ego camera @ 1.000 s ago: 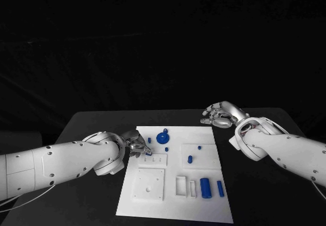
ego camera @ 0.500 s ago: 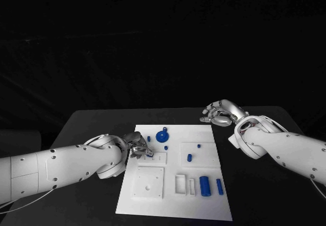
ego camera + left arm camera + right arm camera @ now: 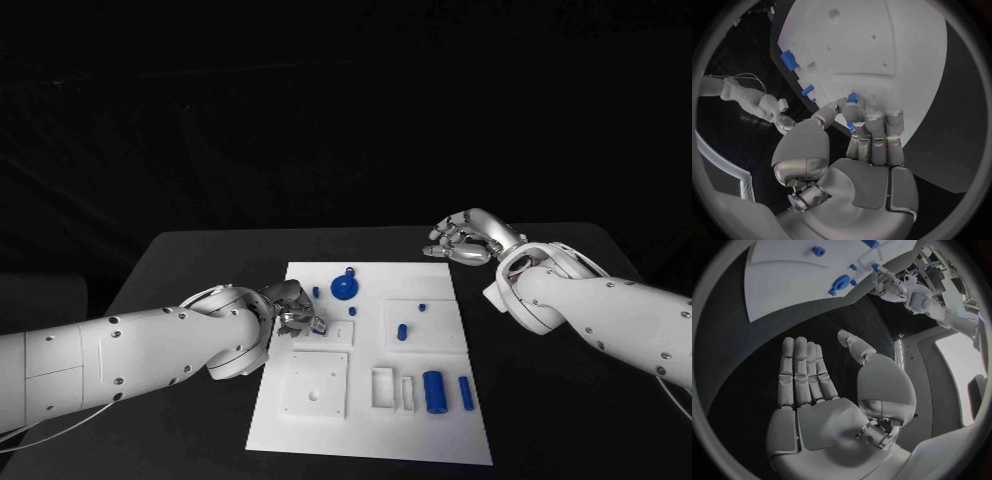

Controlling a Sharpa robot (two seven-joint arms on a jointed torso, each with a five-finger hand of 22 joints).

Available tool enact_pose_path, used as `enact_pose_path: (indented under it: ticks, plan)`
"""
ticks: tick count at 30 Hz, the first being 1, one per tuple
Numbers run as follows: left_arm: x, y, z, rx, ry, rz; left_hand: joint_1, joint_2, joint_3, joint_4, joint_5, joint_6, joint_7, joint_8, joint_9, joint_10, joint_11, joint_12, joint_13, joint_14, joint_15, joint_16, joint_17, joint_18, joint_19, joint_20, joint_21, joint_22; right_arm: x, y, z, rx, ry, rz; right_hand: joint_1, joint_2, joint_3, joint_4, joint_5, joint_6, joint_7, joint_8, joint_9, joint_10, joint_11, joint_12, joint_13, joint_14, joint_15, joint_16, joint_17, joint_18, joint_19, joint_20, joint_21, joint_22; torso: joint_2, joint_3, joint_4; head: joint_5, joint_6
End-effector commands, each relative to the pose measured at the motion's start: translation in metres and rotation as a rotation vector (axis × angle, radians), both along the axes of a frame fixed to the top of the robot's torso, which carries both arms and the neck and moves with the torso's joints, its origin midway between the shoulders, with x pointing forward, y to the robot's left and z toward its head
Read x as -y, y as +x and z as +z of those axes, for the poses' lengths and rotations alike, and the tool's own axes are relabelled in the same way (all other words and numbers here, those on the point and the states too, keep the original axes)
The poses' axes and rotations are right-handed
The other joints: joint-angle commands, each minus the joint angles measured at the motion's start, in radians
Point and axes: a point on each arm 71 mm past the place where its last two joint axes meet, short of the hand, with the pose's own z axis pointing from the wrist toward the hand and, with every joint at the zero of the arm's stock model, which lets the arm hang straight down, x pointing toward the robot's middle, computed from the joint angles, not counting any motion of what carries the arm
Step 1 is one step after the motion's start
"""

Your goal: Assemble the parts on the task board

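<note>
The white task board (image 3: 378, 420) lies in the middle of the black table. My left hand (image 3: 293, 308) is over the board's left edge and pinches a small blue part (image 3: 313, 322) between thumb and fingers. That small blue part (image 3: 852, 98) shows at the fingertips in the left wrist view, just above the board (image 3: 879, 55). A round blue disc (image 3: 345, 288), a blue oblong (image 3: 402, 333) and two blue cylinders (image 3: 433, 389) sit on the board. My right hand (image 3: 464, 240) hovers past the board's far right corner, holding nothing; its fingers (image 3: 804, 375) are stretched out.
Small blue pegs (image 3: 316, 294) stand near the disc. White raised blocks with slots (image 3: 385, 389) and a square plate (image 3: 316, 384) occupy the board's near half. Bare black table (image 3: 188, 265) surrounds the board on every side.
The camera has shifted slightly. My left hand keeps its pinch on the small blue part and has edged a little over the board. The right hand has stayed put.
</note>
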Motion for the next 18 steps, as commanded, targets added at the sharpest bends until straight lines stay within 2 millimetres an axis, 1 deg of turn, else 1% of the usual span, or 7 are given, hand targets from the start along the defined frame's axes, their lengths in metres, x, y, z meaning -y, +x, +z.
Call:
enact_pose_path:
  ticks: [1,13,18]
  plan:
    - [0.0012,0.0004,-0.0010,-0.009,0.013,-0.010,0.001,0.007,0.003,0.002,0.007,0.143,-0.102,0.012,0.162,-0.017,-0.022,0.007,0.001,0.015,-0.023,0.005,0.002,0.013,0.006,-0.103,0.006,0.001,-0.0022,-0.0007,0.0006,-0.001,0.009,0.017,0.008,0.006,-0.007,0.000,0.002,-0.004,-0.001,0.000,0.001,-0.004,0.000,-0.004,-0.003,-0.007,0.001,-0.001,-0.002,-0.005,-0.008,0.002,-0.004,0.002,0.001,0.0008,-0.0003,-0.002,-0.003]
    - [0.0044,0.0016,-0.0055,-0.020,0.019,-0.013,-0.001,0.009,0.003,0.003,0.008,0.144,-0.103,0.012,0.164,-0.018,-0.023,0.012,0.002,0.015,-0.024,0.008,0.002,0.013,0.006,-0.103,0.008,0.003,-0.0029,-0.0010,0.0008,0.000,0.010,0.020,0.010,0.007,-0.007,0.001,0.002,-0.004,-0.001,-0.001,0.001,-0.002,0.000,-0.002,-0.010,-0.007,0.001,0.001,-0.003,-0.004,-0.007,0.003,-0.005,0.004,0.001,0.0004,-0.0002,-0.005,-0.006]
    - [0.0052,0.0023,-0.0062,-0.026,0.024,-0.017,-0.004,0.012,0.002,0.005,0.005,0.143,-0.103,0.012,0.166,-0.019,-0.023,0.015,0.002,0.014,-0.024,0.009,0.002,0.013,0.007,-0.104,0.008,0.004,-0.0033,-0.0012,0.0009,0.001,0.012,0.022,0.012,0.008,-0.005,0.002,0.002,-0.004,-0.001,-0.001,0.001,-0.001,-0.001,-0.001,-0.014,-0.008,0.001,0.002,-0.003,-0.003,-0.007,0.004,-0.005,0.005,0.000,0.0003,0.0002,-0.009,-0.008]
